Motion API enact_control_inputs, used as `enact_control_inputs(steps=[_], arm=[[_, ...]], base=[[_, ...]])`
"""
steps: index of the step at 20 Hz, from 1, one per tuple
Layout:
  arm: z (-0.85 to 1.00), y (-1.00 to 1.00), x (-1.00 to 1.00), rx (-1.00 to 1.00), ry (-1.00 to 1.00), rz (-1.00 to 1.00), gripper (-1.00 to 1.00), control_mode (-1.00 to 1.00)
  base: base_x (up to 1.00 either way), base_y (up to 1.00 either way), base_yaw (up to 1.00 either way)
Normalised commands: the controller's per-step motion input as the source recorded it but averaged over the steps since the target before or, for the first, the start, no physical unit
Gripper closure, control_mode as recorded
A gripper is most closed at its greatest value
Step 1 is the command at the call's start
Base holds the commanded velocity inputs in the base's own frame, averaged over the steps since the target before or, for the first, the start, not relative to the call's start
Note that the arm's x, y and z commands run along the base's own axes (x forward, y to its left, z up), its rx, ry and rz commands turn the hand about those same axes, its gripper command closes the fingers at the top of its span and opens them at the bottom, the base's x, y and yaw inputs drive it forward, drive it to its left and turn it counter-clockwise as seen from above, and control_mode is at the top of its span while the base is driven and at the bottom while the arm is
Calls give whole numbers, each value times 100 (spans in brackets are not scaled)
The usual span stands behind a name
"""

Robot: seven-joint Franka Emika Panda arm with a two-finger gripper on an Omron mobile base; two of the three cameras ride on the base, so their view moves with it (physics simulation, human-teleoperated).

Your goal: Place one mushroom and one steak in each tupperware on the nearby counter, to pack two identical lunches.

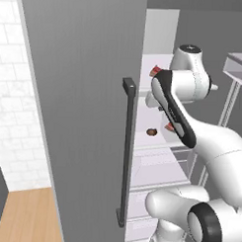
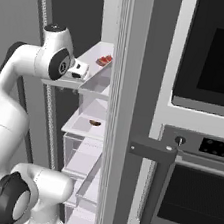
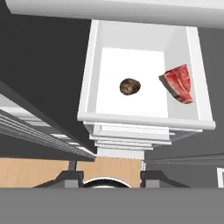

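My arm rises from the base, bends at the elbow and reaches forward into the open fridge, the wrist turned so that my hand looks straight down; my claw shows as two dark tips at the bottom of the hand view, standing apart with nothing between them (how wide they really stand I cannot tell from so little of them).

Below my hand lies a white fridge shelf with raised walls; on it rests one mushroom, a small brown lump near the middle, and one steak, red with a pale edge, lying against the shelf's right wall as my hand sees it; the two are apart, not touching. In the left base view a mushroom sits on a lower shelf, and red meat shows on the shelf above it; in the right base view a steak lies on the upper shelf.

The grey fridge door stands open to my left, its dark handle upright beside my forearm; to the right stands a wall oven; a strip of tan floor shows at the lower left.
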Motion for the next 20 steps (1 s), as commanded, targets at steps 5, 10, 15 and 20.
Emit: enact_control_inputs(steps=[5,10,15,20], arm=[[15,-32,-1,2,-21,1,-100,-100],[62,-77,0,0,-59,0,-100,-100],[12,-58,45,0,-16,-4,-100,-100],[7,0,58,2,13,-14,-100,-100]], base=[[0,0,0],[0,0,0],[0,0,0],[0,0,0]])
